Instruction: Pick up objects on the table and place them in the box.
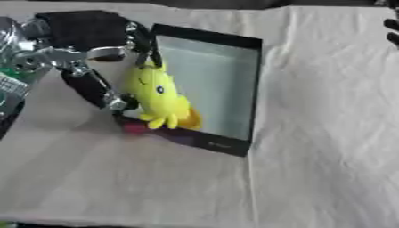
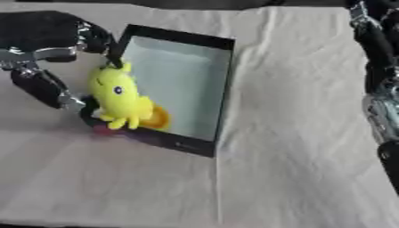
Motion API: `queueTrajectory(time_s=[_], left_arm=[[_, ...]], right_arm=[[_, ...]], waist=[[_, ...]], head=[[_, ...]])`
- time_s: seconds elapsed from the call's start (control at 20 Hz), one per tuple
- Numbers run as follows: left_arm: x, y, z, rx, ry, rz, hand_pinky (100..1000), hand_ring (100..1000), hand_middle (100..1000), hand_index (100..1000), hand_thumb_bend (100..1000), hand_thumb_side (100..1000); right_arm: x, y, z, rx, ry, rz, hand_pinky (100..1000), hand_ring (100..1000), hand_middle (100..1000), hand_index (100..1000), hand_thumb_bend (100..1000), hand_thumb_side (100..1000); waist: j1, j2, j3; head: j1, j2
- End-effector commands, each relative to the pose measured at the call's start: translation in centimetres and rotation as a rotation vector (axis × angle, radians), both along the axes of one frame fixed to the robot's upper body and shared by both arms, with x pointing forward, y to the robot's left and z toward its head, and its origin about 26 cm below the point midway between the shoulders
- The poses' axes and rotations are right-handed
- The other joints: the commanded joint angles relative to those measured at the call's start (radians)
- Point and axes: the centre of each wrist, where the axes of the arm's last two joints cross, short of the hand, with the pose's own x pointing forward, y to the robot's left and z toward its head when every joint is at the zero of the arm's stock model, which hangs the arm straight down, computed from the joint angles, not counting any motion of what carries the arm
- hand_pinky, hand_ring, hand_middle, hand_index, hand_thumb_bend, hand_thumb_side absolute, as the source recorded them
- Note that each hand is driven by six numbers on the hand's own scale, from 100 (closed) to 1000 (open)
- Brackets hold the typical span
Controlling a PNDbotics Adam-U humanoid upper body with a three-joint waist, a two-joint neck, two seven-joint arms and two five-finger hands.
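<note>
My left hand [image 1: 93, 49] reaches in from the left, fingers and thumb curled around the yellow plush toy [image 1: 160, 95]. It hangs over the black box's [image 1: 234, 89] left rim. My right hand's fingers I cannot make out

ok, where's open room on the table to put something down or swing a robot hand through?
Bare cloth right of the box and across the whole near side below it. Crowded at the box's left edge: left robot hand holds the yellow plush toy there. Right robot hand hangs along the far right.
</note>
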Motion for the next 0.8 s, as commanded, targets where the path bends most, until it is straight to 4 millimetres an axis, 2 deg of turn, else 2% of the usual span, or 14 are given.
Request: queueTrajectory(time_s=[0.05,0.1,0.15,0.3,0.35,0.4,0.5,0.65,0.8], left_arm=[[-0.1,1.2,1.3,-0.005,-0.038,0.048,918,870,861,931,812,703],[-0.1,1.4,1.6,-0.033,-0.062,0.058,908,863,856,930,875,752],[-0.2,1.6,1.9,-0.069,-0.098,0.067,907,862,856,930,879,755],[-0.7,2.5,3.6,-0.264,-0.26,0.103,851,814,825,899,686,639],[-0.7,3.0,4.1,-0.37,-0.303,0.119,835,801,814,888,659,638],[-0.8,3.5,4.4,-0.484,-0.334,0.135,796,771,789,857,582,628],[-1.0,4.8,5.2,-0.716,-0.382,0.155,768,751,773,834,519,593],[-1.3,6.6,5.8,-1.02,-0.424,0.173,720,717,752,819,509,571],[-1.4,7.5,5.9,-1.202,-0.486,0.189,693,689,727,801,524,529]], right_arm=[[0.0,-0.6,1.0,-0.007,-0.027,-0.009,926,840,844,868,482,538],[-0.1,-0.6,1.0,-0.007,-0.027,-0.009,926,840,844,868,482,537],[-0.1,-0.6,1.0,-0.007,-0.027,-0.01,926,840,844,868,482,537],[-0.1,-0.7,1.2,-0.004,-0.034,-0.015,925,840,844,868,481,535],[-0.2,-0.8,1.3,-0.002,-0.038,-0.016,925,840,844,868,481,534],[-0.2,-0.8,1.4,0.001,-0.043,-0.019,925,840,844,868,480,533],[-0.4,-1.0,1.6,0.008,-0.054,-0.027,924,840,844,868,480,531],[-0.6,-1.4,1.7,0.014,-0.064,-0.044,924,840,843,867,480,530],[-0.6,-1.5,1.7,0.025,-0.066,-0.053,923,840,843,867,481,530]], waist=[[-0.001,-0.027,0.003],[-0.002,-0.029,0.004],[-0.003,-0.03,0.005],[-0.008,-0.035,0.01],[-0.01,-0.037,0.012],[-0.011,-0.039,0.015],[-0.014,-0.042,0.023],[-0.018,-0.046,0.037],[-0.021,-0.045,0.042]], head=[[0.002,-0.001],[0.002,-0.001],[0.001,-0.001],[-0.006,-0.001],[-0.008,-0.001],[-0.01,-0.001],[-0.013,-0.001],[-0.021,-0.001],[-0.018,-0.001]])
